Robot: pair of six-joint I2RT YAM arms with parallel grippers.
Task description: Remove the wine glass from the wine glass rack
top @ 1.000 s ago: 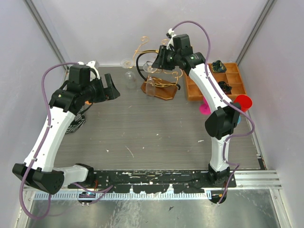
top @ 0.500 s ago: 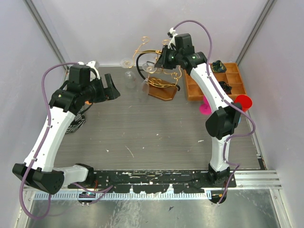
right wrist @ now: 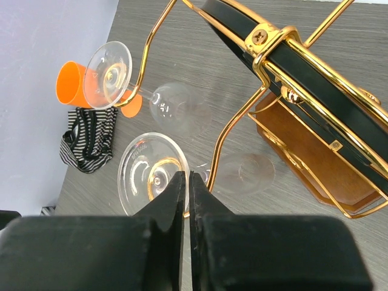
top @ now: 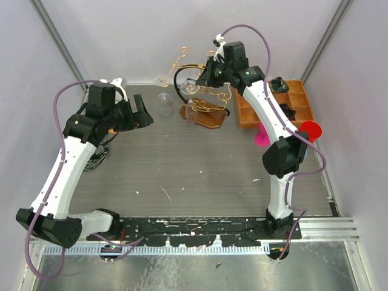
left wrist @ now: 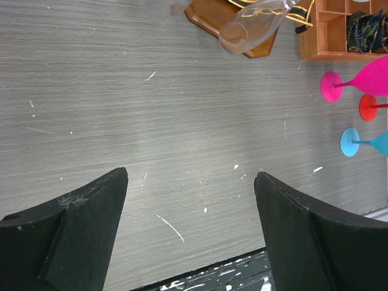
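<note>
The wine glass rack [top: 209,100] is a gold wire stand with a dark hoop [right wrist: 303,70] on a brown wooden base [top: 211,117] at the back of the table. My right gripper [top: 204,76] reaches into its left side. In the right wrist view the right gripper [right wrist: 187,176] is shut on the edge of a clear wine glass's foot [right wrist: 142,170], which hangs on a gold arm with its bowl [top: 192,111] down. A second clear wine glass [right wrist: 109,66] hangs on another arm. My left gripper [top: 138,112] is open and empty, left of the rack.
An orange compartmented tray [top: 276,106] stands right of the rack. Pink [left wrist: 357,79], red [left wrist: 368,107] and blue [left wrist: 351,142] plastic glasses lie near it. An orange cup [right wrist: 70,82] and a striped cloth [right wrist: 88,142] lie at the far left.
The glass at my right gripper swung left half a second ago, then settled back. My right gripper stays at the glass's foot. The left arm has not moved.
</note>
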